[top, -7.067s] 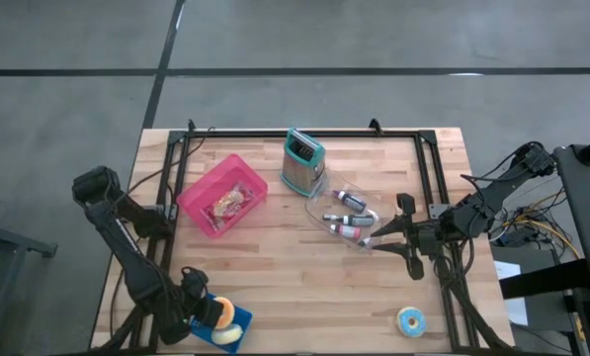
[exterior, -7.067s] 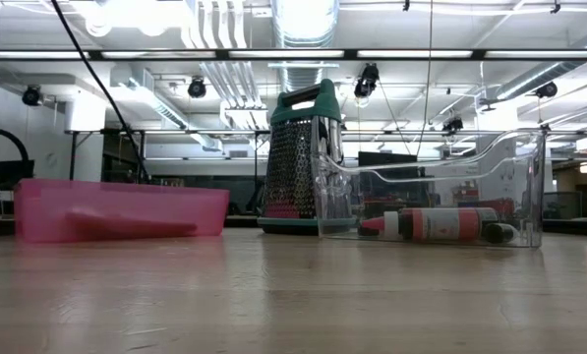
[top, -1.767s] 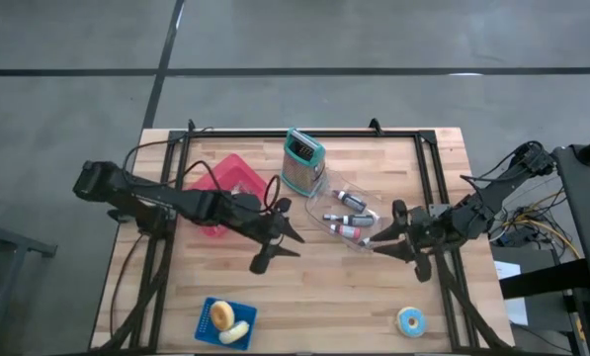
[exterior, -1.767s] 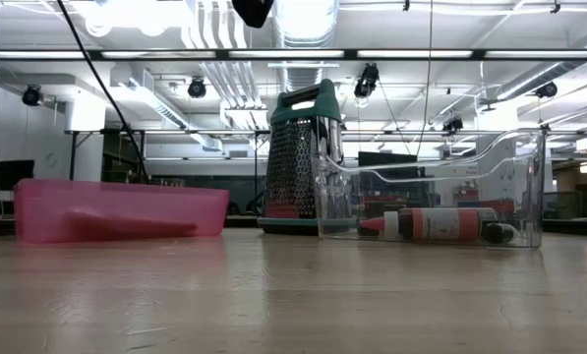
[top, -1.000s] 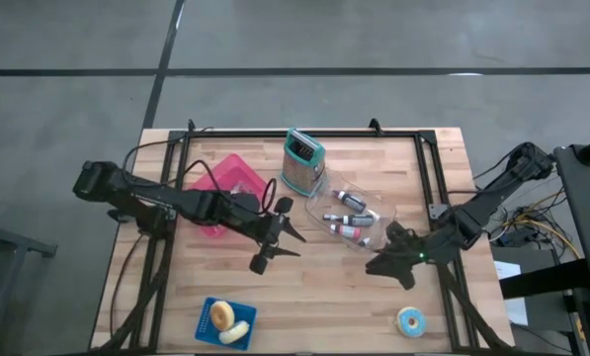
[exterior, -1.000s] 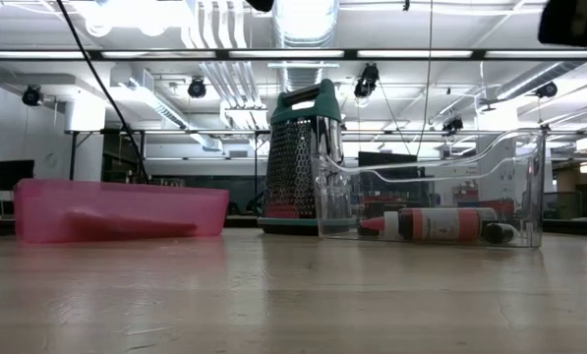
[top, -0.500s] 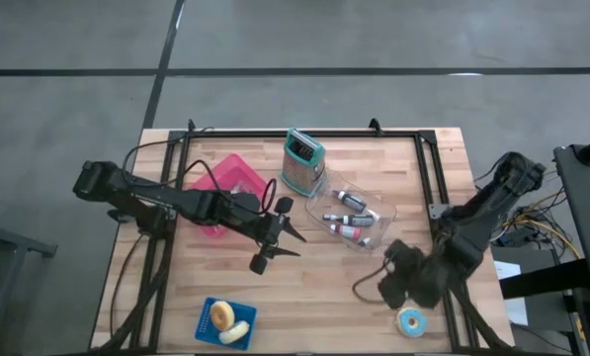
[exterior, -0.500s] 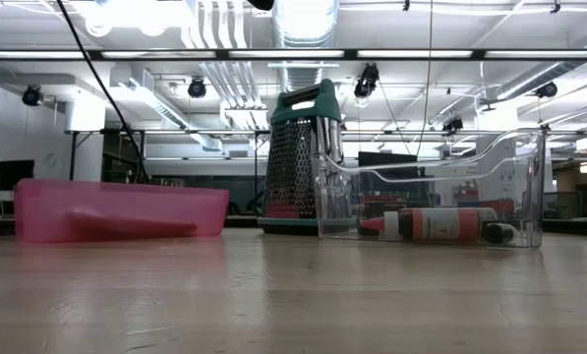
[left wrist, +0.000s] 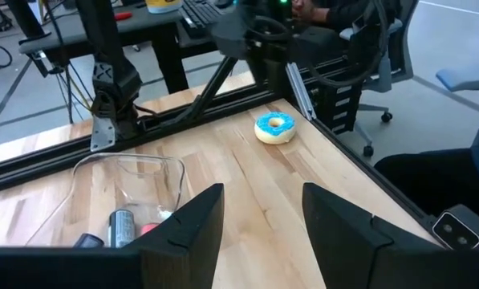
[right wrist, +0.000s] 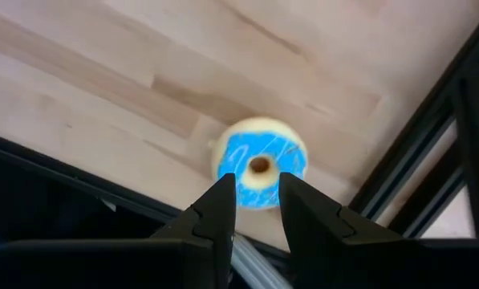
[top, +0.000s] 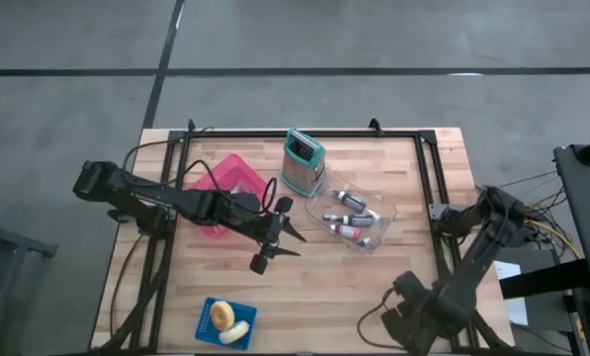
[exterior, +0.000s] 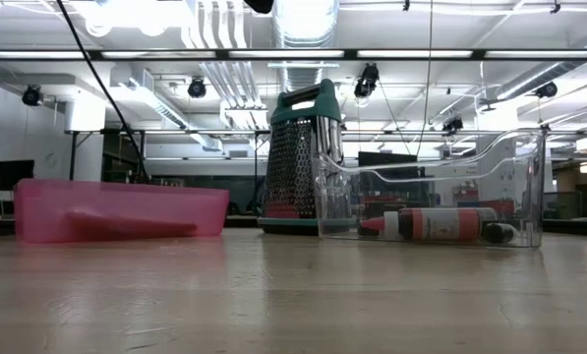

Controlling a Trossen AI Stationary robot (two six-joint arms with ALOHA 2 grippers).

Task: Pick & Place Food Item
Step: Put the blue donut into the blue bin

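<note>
A donut with blue icing (right wrist: 259, 172) lies flat on the table near its front right corner; it also shows in the left wrist view (left wrist: 275, 127). In the high view my right arm hides it. My right gripper (right wrist: 255, 189) is open, points down and hangs above the donut, with the fingertips over its near part; it shows in the high view (top: 410, 314) too. My left gripper (top: 275, 237) is open and empty above the middle of the table (left wrist: 259, 209).
A blue plate (top: 225, 321) with a donut and a banana sits at the front left. A pink basket (top: 220, 193), a green-topped grater (top: 302, 160) and a clear bin (top: 349, 220) with bottles stand at mid-table. A black frame rail (right wrist: 432, 144) runs beside the blue donut.
My right gripper has swung from beside the clear bin toward the table's near edge and right front corner, tipping down until it points at the blue-iced donut, which it now covers in the high view.
</note>
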